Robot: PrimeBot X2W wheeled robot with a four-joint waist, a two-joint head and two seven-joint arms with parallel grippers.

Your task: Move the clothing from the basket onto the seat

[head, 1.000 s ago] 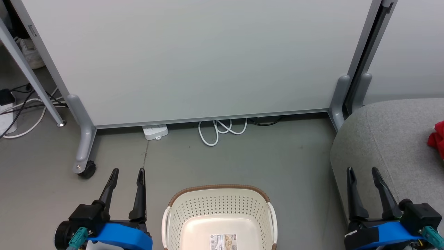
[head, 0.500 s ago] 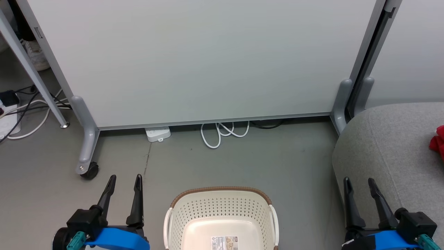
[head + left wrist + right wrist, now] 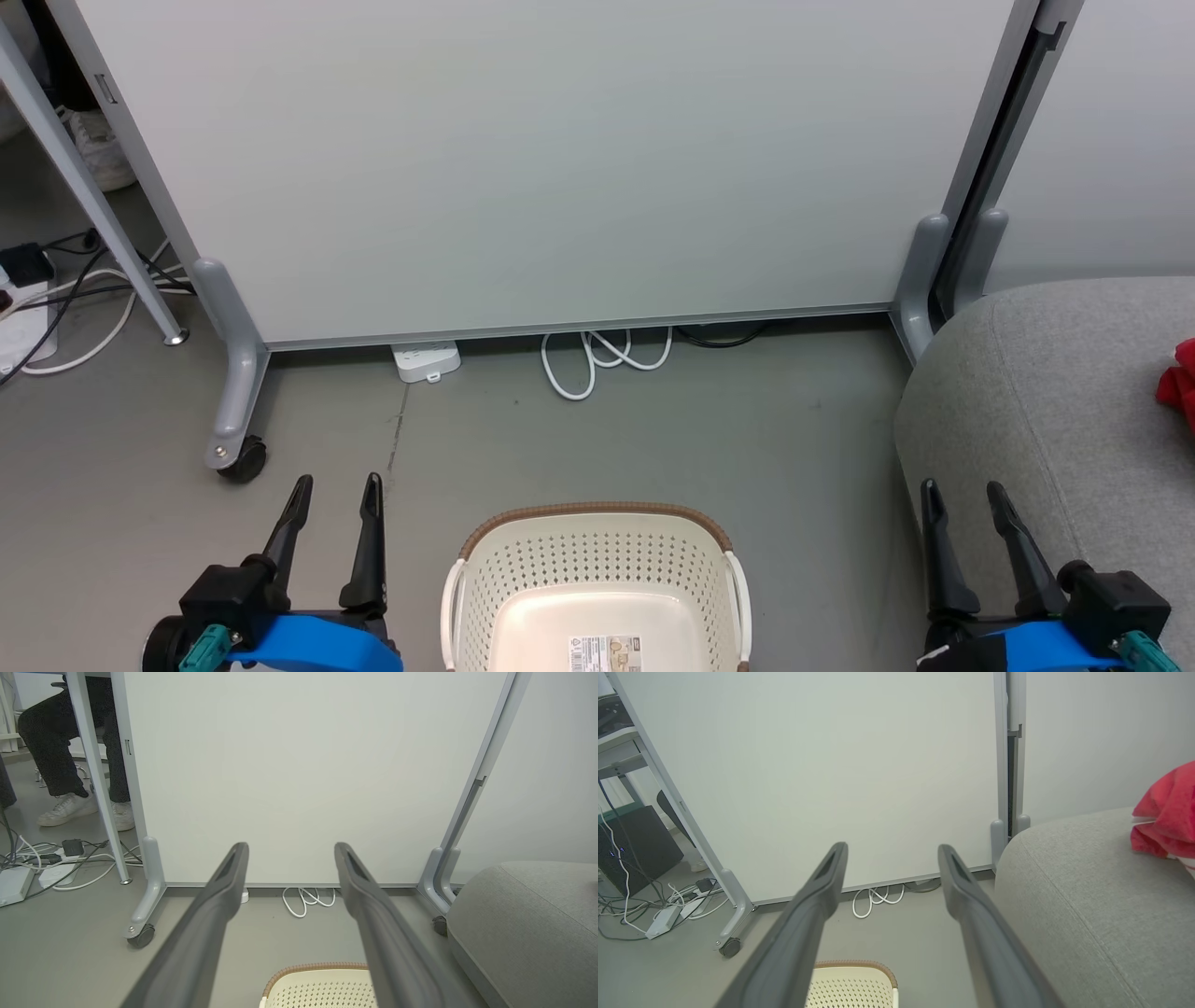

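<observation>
1. Head view, edges first: the basket (image 3: 597, 511) stands on the floor (image 3: 747, 439) at the bottom middle, its near part cut off by the frame. We see open floor between its far rim and the panel (image 3: 560, 159), and a strip of floor between it and the seat (image 3: 1046, 392) on the right.
2. The seat's rounded corner faces the basket, and its seam runs from the panel end toward us.
3. The left gripper (image 3: 338, 481) hangs over floor left of the basket, fingers apart and holding nothing. The right gripper (image 3: 960, 485) sits at the seat's near left edge, fingers likewise apart and holding nothing.
4. Counts: one basket, one seat, two grippers with two fingers each, one cable (image 3: 607, 359) coil, two power strips (image 3: 426, 360) and one castor (image 3: 245, 459).
5. The clothing (image 3: 1181, 383) lies on the seat at the right frame edge, well apart from the basket. We see one red heap and cannot tell how many pieces it holds.
6. The heap is crumpled, so we cannot tell its long axis.
7. The basket's handles sit left and right, its curved rim faces the panel, and its bottom shows one label.
</observation>
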